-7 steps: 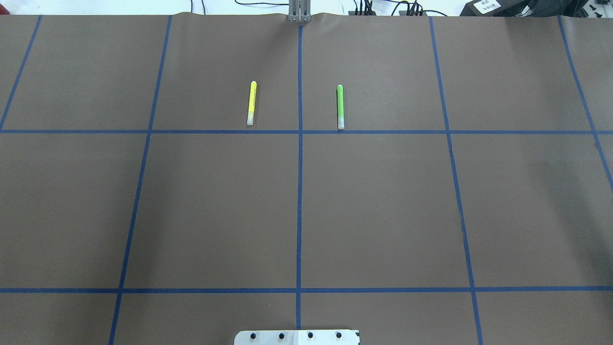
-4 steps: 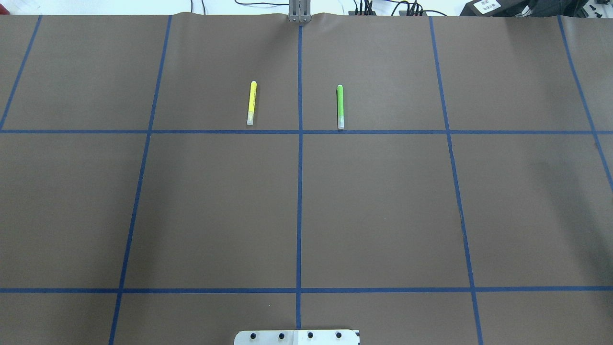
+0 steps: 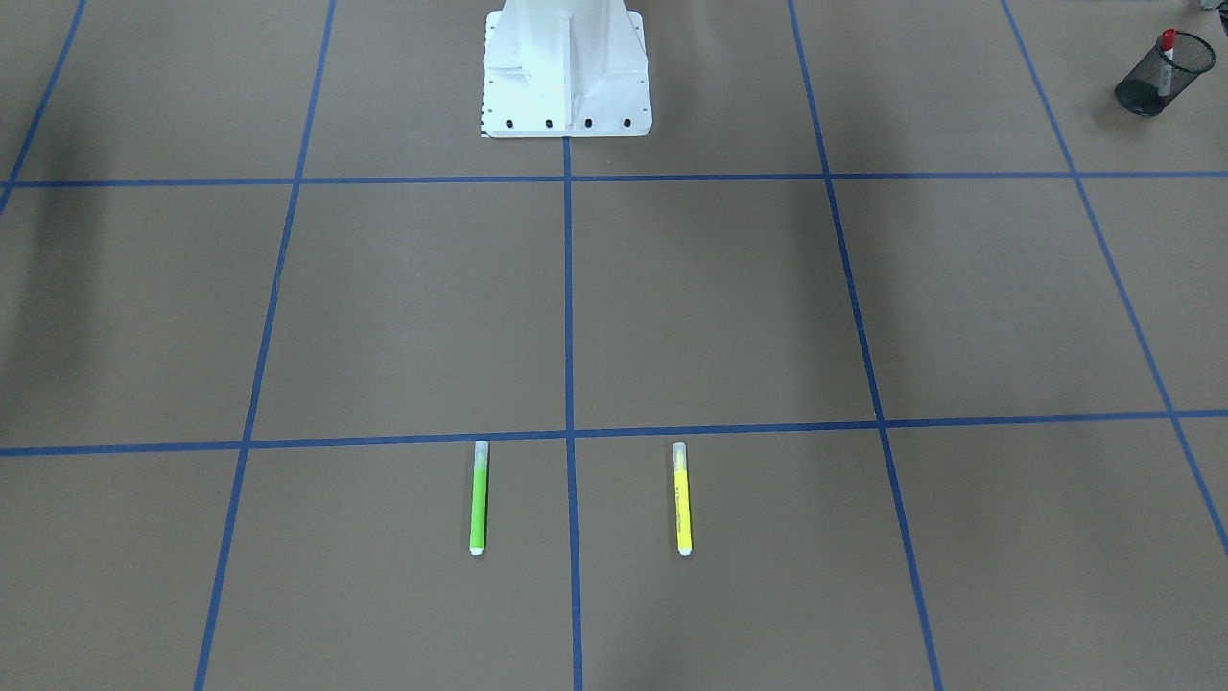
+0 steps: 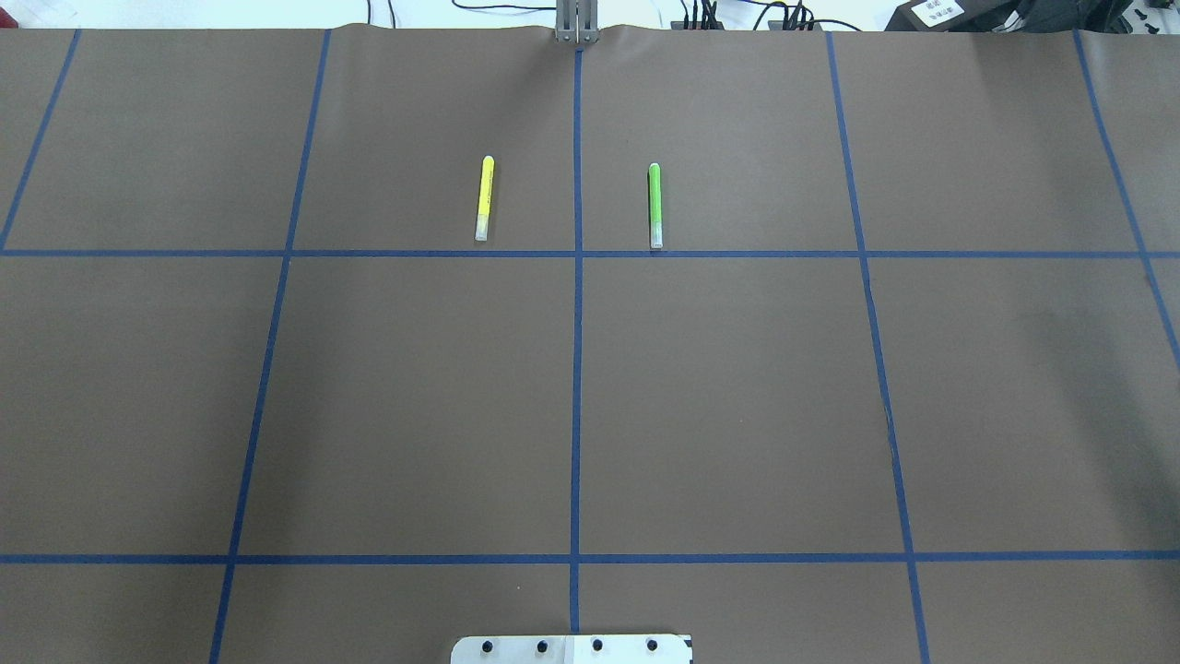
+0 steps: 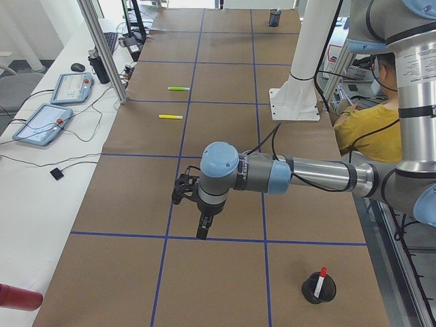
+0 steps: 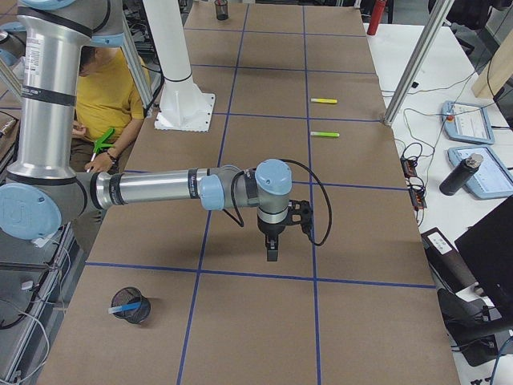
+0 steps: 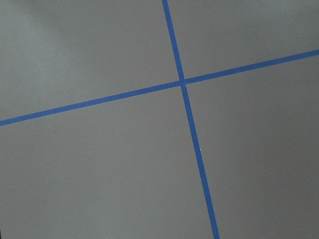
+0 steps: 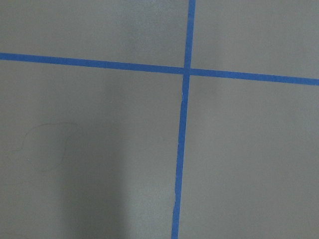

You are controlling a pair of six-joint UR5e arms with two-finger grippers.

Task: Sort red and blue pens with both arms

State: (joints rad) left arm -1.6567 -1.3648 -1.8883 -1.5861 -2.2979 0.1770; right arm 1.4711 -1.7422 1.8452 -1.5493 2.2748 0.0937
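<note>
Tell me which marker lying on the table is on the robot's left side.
The yellow marker; the green marker lies across the centre tape line, on the right.

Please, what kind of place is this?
Probably a robotics lab: a robot arm reaches over a table marked with a blue tape grid, and control tablets lie on a side bench.

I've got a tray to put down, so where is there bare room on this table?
The two middle squares between the robot base and the green marker and yellow marker are bare. Crowded at both table ends: the left arm is near the red pen in its mesh cup, the right arm near the blue pen in a second mesh cup.
</note>
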